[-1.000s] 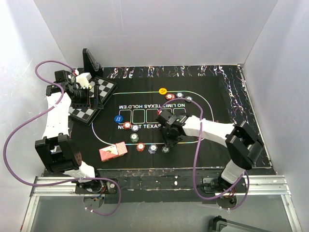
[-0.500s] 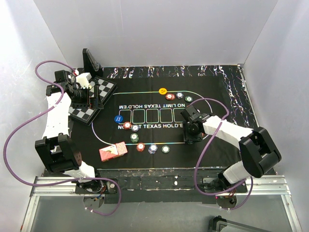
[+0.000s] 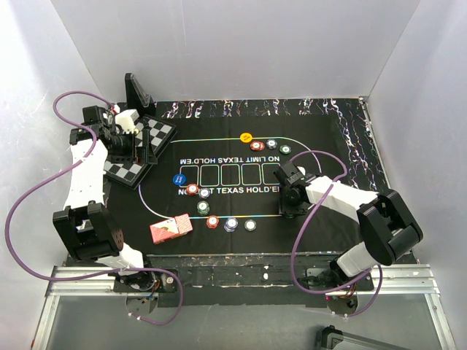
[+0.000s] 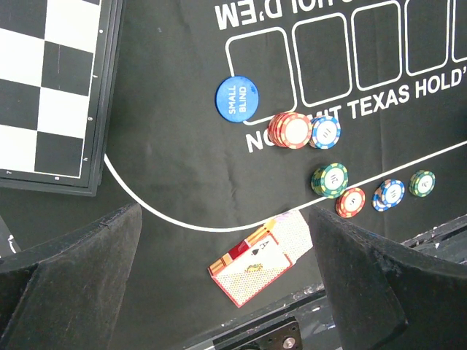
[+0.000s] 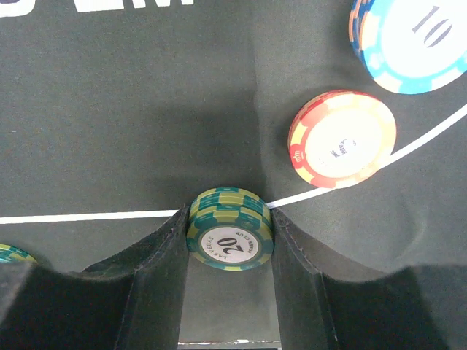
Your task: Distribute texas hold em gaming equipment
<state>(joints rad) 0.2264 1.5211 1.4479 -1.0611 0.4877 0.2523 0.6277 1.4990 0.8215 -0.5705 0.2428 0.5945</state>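
Your right jaws are partly closed on the green chip stack, with a finger pressed against each side. The stack is tipped, with its "20" face tilted toward the bottom of the wrist view. It is round, so there is no long axis to line up. It sits over the white line of the mat. You cannot tell from here whether it is lifted or touching.

In the wrist view, a red chip lies near at 2 o'clock from the stack, apart from the finger on that side. A blue chip lies further out at 1 o'clock. Any move toward 1 or 2 o'clock risks nudging them. The mat toward 10 to 12 o'clock is bare.

From overhead, the right arm has these jaws at 3 o'clock from the near row of chips, well apart from it. There is open mat beyond toward 3 o'clock, and the mat's near edge is close at 6 o'clock.

Your left jaws stand wide with nothing between them, over the mat near the cards at the bench's left. That arm is the nearer one to the cards and the blue disc.
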